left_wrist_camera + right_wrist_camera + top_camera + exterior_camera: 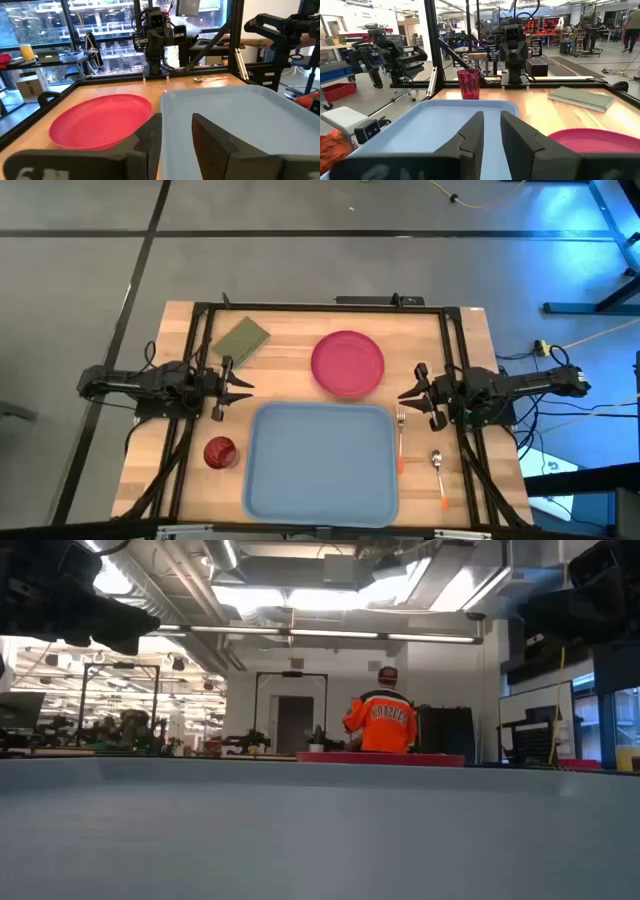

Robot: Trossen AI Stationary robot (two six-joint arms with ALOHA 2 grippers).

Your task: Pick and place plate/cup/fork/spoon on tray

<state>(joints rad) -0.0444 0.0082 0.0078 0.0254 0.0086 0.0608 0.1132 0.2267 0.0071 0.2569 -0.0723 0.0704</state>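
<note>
The pink-red plate (347, 363) lies flat on the wooden table at the far middle, just beyond the light blue tray (320, 462). The dark red cup (220, 452) stands upright left of the tray. The fork (400, 442) and the spoon (438, 475) lie right of the tray, orange handles toward the near edge. My left gripper (238, 387) hovers at the table's left, open and empty, pointing right. My right gripper (407, 394) hovers at the right, open and empty, pointing left. The plate (100, 122) and tray (240, 115) also show in the left wrist view, and the cup (469, 84) in the right wrist view.
An olive green pad (241, 340) lies at the far left of the table. A black frame (320, 307) runs along the table's far, left and right sides. In the low view the tray's wall (320, 830) fills the foreground, and a person in an orange jacket (380, 725) stands far behind.
</note>
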